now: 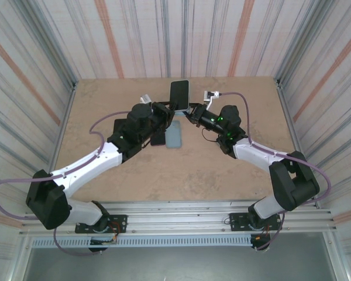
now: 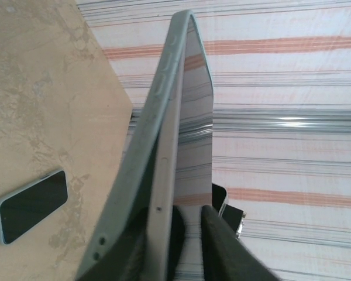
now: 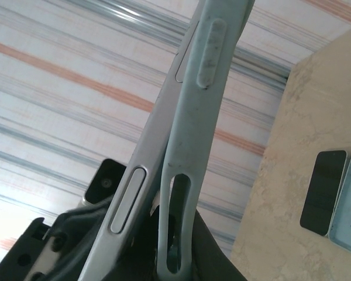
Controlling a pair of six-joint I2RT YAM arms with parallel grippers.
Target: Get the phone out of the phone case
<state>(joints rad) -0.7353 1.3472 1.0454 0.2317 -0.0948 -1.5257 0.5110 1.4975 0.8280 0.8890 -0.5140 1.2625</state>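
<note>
My right gripper holds the phone's case while my left closes around the phone, upright above the far middle of the table. In the left wrist view it stands edge-on, its silver side [image 2: 164,193] parted from the grey-green phone case [image 2: 146,146], which bows away to the left. My left gripper [image 2: 172,225] straddles the phone's lower end, one dark finger [image 2: 228,252] close against the screen and the other in the gap between the case and the phone. In the right wrist view the case [image 3: 193,134] peels off the phone [image 3: 146,158], with my right gripper [image 3: 175,254] shut on the case's slotted side wall.
A second, bare dark phone [image 1: 158,138] and a pale blue case [image 1: 173,136] lie side by side on the tan table [image 1: 234,175] under the held phone. Striped walls close in the table on three sides. Purple cables trail from both arms.
</note>
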